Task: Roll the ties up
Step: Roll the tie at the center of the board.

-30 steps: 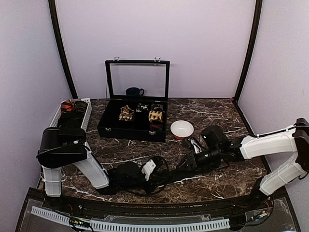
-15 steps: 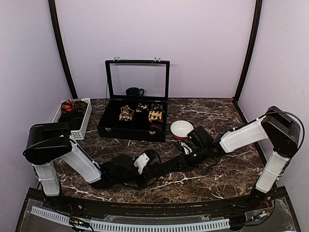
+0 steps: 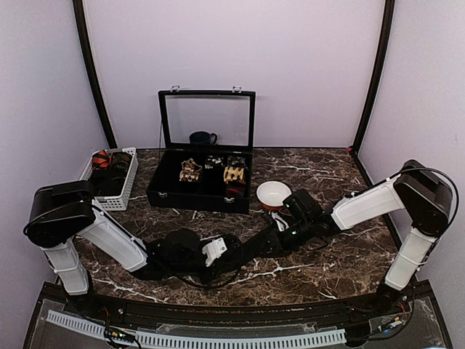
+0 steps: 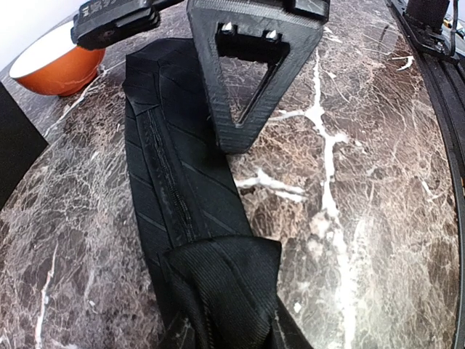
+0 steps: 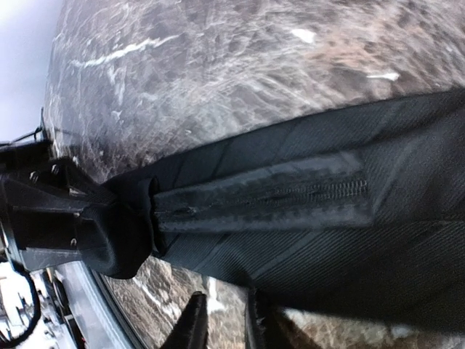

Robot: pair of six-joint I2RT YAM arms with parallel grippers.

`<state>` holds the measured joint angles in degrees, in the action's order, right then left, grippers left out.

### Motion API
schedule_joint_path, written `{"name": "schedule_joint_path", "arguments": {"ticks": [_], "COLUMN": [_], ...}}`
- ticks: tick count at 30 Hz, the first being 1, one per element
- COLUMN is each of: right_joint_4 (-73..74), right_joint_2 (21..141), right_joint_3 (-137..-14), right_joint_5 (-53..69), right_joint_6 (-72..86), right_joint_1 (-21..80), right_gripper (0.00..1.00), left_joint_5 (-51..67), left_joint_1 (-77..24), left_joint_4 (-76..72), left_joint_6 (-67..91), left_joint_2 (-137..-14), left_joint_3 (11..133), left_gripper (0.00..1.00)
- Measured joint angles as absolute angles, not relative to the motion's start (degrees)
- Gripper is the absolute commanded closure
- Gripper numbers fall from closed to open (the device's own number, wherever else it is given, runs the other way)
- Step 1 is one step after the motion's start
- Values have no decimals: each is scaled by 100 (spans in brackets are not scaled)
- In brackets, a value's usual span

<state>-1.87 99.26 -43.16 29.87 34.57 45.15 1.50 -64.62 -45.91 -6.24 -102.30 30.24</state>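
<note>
A dark brown marbled surface is filling the space between pale lilac walls. Toward 6 o'clock in the overhead view, the black tie is lying flat and stretched out. It is running from about 7 o'clock up toward 2 o'clock, with its stitched back seam facing up in both wrist views. The 7 o'clock end is bunching into a fold inside the left jaws, which are clamping it. One triangular finger is showing over the bare marble just beside the strip. At the other end the right jaws are standing narrowly apart, their fingertips sitting at the tie's edge with marble showing between them. The left arm is reaching in from 8 o'clock and the right arm from 3 o'clock. At 1 o'clock from the tie, near the right jaws, a bowl, white inside and orange outside, is sitting. At 11 o'clock the black case is standing open with its glass lid upright, and rolled ties are sitting in its compartments. A dark mug is showing through the lid. At 9 o'clock a white basket is holding more ties, one of them red-patterned.
</note>
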Motion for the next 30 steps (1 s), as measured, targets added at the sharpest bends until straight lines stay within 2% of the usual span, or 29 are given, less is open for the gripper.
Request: {"name": "schedule_joint_path", "arguments": {"ticks": [3,7,13,20,24,30], "right_joint_4": [-84,54,148,405,622,521], "right_joint_2": [9649,9321,9489,10468,10652,9841], "right_joint_3": [-4209,-4239,-4982,-5756,-5634,-4639], "right_joint_5": [3011,3124,3234,3107,3000,2950], "right_joint_6": [3454,3533,3485,3109,2915,3046], "right_joint_1": [4528,4550,4567,4381,4276,4272], "right_gripper": [54,49,53,61,63,63], "left_joint_5": [213,213,248,259,281,392], "left_joint_1": [-6449,-6449,-6445,-6440,-6414,-6348], "left_joint_4": [-4445,-4381,-4407,-4495,-4521,-4558], "left_joint_6": [-545,-362,-231,-235,-285,-519], "left_joint_2": [-10324,-10427,-10466,-10503,-10503,-10503], "left_joint_3": [3218,3371,3389,3380,3361,3330], "left_gripper": [79,79,79,79,79,79]}}
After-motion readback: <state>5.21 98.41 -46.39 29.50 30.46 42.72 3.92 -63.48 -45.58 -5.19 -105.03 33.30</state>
